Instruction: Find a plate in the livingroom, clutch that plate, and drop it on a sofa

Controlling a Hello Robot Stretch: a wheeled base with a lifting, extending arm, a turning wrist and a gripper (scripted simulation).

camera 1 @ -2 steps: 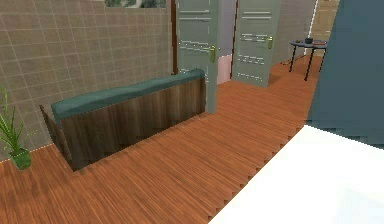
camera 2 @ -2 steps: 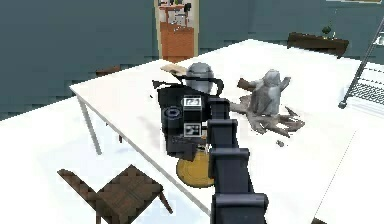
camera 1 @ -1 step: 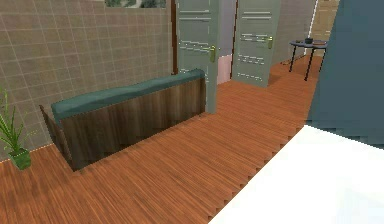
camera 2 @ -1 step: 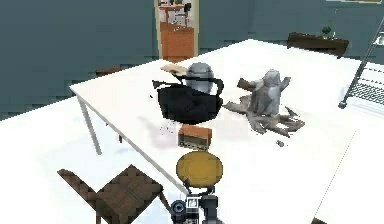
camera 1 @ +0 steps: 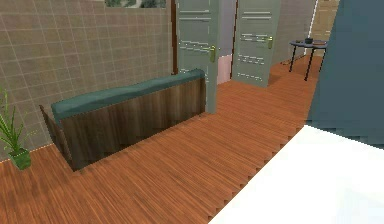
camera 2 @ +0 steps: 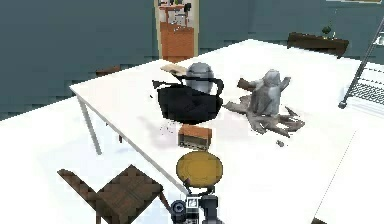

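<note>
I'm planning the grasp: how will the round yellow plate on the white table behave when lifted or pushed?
The plate looks flat and rigid, so it likely keeps its shape. On the smooth table it would probably slide, not tip. It lies near the table's edge, so a push might send it off.

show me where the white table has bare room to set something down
Bare: the white table toward the arm side view's left, up to the black pot, and the wide stretch right of the grey statue. Crowded: the middle, where pot, grey kettle, small brown box and statue cluster, with a round yellow plate close by.
</note>
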